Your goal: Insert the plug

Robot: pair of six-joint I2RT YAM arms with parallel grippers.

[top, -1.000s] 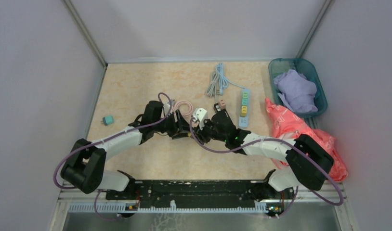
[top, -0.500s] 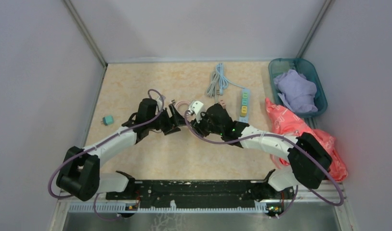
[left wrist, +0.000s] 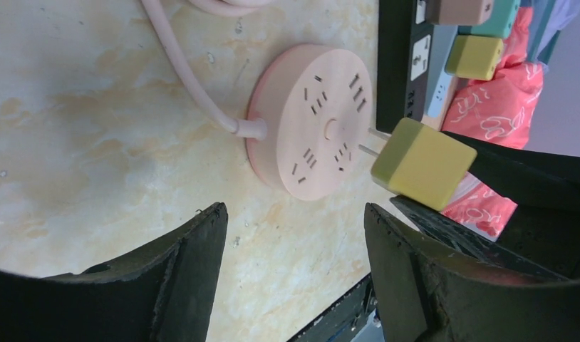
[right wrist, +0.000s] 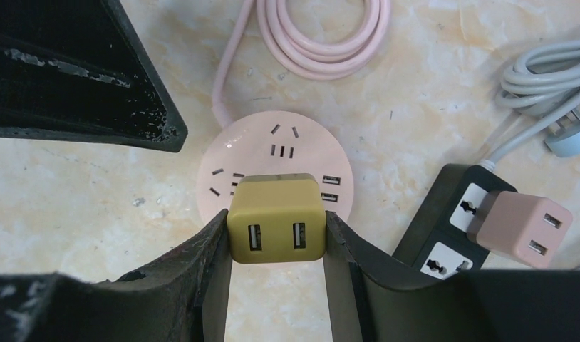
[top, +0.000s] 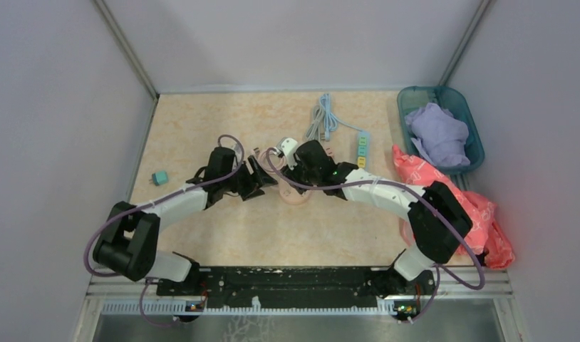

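A yellow-green plug (right wrist: 276, 221) with two USB ports is held between the fingers of my right gripper (right wrist: 276, 242), which is shut on it. Directly under it lies the round pink socket hub (right wrist: 273, 160), flat on the table. In the left wrist view the plug (left wrist: 422, 162) points its two metal prongs at the hub (left wrist: 316, 125), and their tips reach the edge of its face. My left gripper (left wrist: 294, 235) stands open just left of the hub, with only bare table between its fingers. From above, the hub (top: 296, 197) shows between both grippers.
The hub's pink cord lies coiled (right wrist: 323, 35) behind it. To the right is a black power strip (right wrist: 451, 221) carrying a pink-brown adapter (right wrist: 519, 224). Further back lie a grey cable (top: 321, 117) and a pale blue strip (top: 360, 153). A teal bin (top: 458, 107), a red bag (top: 444, 196) and a small teal adapter (top: 159, 177) sit at the sides.
My right arm has carried the plug further back, over the pink hub. The left gripper has opened wider and drawn slightly left, and the hub now shows.
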